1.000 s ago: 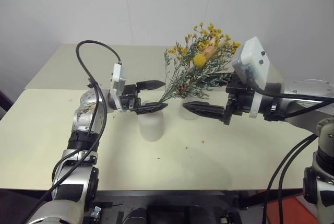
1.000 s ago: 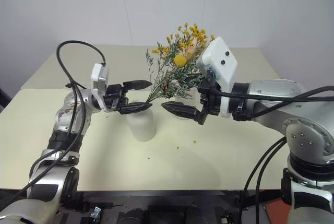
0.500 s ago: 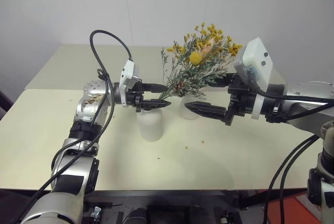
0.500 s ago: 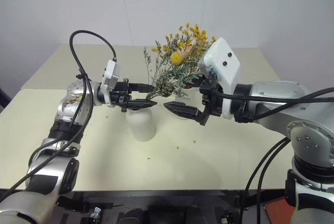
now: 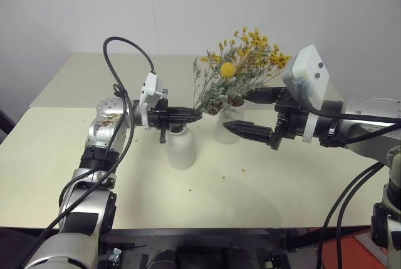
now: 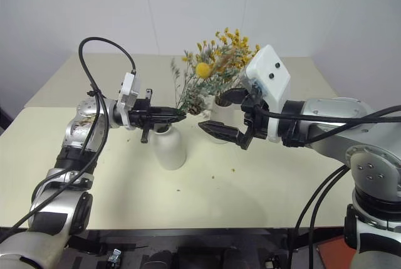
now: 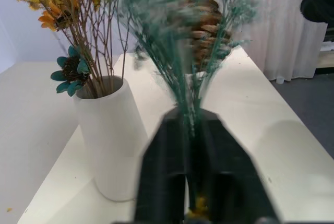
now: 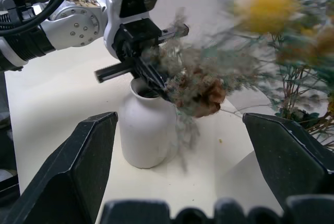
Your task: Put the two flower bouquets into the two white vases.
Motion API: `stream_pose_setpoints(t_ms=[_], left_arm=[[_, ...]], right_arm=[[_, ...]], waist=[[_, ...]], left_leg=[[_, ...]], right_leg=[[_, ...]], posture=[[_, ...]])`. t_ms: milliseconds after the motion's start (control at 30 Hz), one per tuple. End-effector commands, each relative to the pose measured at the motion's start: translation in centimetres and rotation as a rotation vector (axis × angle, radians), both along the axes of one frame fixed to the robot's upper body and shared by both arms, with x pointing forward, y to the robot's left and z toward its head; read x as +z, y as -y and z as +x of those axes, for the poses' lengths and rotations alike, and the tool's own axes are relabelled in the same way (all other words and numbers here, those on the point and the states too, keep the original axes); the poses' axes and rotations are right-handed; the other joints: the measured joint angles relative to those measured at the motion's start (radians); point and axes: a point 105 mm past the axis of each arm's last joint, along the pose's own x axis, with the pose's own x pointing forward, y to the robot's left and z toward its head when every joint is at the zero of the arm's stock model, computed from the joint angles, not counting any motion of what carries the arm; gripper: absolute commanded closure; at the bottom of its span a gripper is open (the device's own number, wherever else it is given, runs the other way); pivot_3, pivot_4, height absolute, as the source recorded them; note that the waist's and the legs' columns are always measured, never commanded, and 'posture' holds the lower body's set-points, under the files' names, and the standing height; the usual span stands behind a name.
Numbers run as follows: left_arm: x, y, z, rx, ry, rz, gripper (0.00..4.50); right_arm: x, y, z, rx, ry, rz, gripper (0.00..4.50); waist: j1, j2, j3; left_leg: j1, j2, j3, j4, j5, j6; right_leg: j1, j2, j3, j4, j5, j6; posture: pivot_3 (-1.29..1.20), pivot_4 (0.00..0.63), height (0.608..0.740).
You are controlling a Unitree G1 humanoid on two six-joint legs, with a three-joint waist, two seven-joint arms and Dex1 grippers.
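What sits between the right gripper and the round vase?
Only bare table and a few crumbs, seen in the right eye view; the right gripper hangs open beside the round vase.

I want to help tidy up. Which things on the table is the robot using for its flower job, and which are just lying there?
For the job:
- grey-green bouquet, pinched in the left gripper
- round vase, still empty
- yellow bouquet, already in the tall vase

Just lying there:
- small crumbs on the table

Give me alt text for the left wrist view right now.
The left gripper is shut on the stems of the grey-green bouquet, its pinecone just above the black fingers. Beside it, the taller white vase already holds the yellow-orange bouquet on the table.
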Motion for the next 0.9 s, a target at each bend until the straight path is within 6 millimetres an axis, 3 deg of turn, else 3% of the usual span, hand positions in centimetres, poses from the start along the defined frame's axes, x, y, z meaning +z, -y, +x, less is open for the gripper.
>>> stream_pose_setpoints(t_ms=[33, 233, 500, 900], left_arm=[[1.3, -0.7, -0.7, 0.002, 0.062, -0.025, 4.48], [1.8, -1.6, -1.4, 0.034, 0.099, -0.081, 4.48], [3.9, -3.5, -1.7, 0.105, 0.099, -0.273, 4.48], [2.3, -5.3, -1.3, 0.204, 0.059, -0.357, 4.48]], right_arm=[[1.0, 0.3, -0.3, -0.002, 0.055, 0.018, 0.00], [1.0, 0.5, -0.4, -0.005, 0.055, 0.014, 0.00], [0.8, 0.5, -0.4, -0.005, 0.053, 0.008, 0.00], [0.7, 0.4, -0.3, -0.006, 0.053, 0.009, 0.00]], waist=[[-0.001, 0.000, 0.000], [-0.001, 0.000, 0.000], [0.000, 0.000, 0.000], [0.000, 0.000, 0.000]], left_leg=[[0.000, 0.000, 0.000, 0.000, 0.000, 0.000], [0.000, 0.000, 0.000, 0.000, 0.000, 0.000], [0.000, 0.000, 0.000, 0.000, 0.000, 0.000], [0.000, 0.000, 0.000, 0.000, 0.000, 0.000]], right_leg=[[0.000, 0.000, 0.000, 0.000, 0.000, 0.000], [0.000, 0.000, 0.000, 0.000, 0.000, 0.000], [0.000, 0.000, 0.000, 0.000, 0.000, 0.000], [0.000, 0.000, 0.000, 0.000, 0.000, 0.000]], posture=[[0.00, 0.150, 0.740], [0.00, 0.150, 0.740], [0.00, 0.150, 0.740], [0.00, 0.150, 0.740]])
